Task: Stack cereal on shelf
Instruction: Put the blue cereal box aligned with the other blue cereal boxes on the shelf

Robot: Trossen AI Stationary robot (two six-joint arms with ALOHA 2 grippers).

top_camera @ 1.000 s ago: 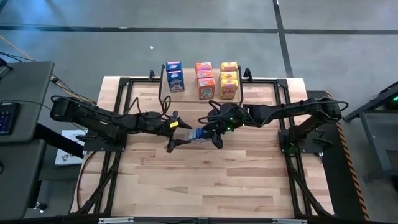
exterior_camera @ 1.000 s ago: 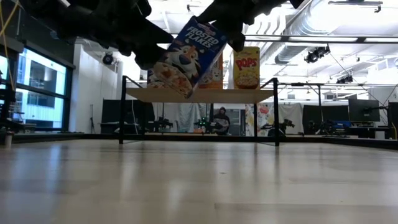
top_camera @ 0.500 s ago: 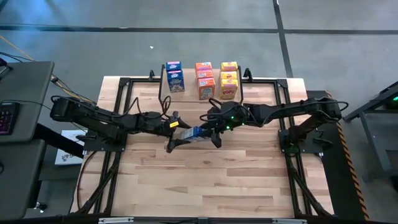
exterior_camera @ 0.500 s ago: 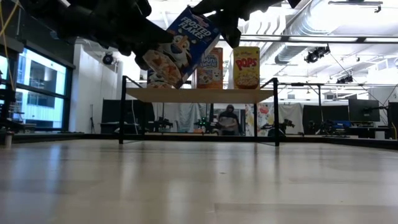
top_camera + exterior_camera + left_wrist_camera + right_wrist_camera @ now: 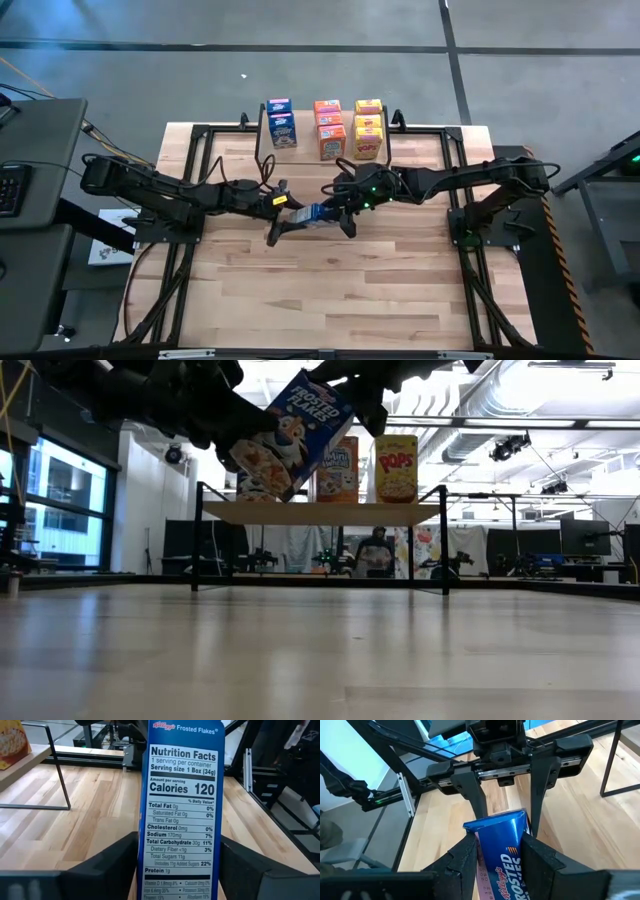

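Since a second earlier, the tilted blue cereal box (image 5: 290,432) had risen and the left gripper (image 5: 283,213) had narrowed around it, fingers (image 5: 107,862) flanking its nutrition panel. The right gripper (image 5: 340,211) clamped its other end above mid-table. Only the low view showed its front, with the shelf (image 5: 320,511) at twelve o'clock behind.

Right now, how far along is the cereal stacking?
Done: blue, orange and yellow boxes stand on the shelf. In hand: the right gripper holds a blue Frosted Flakes box above the table, the left gripper at its other end. Left: placing it on the shelf.
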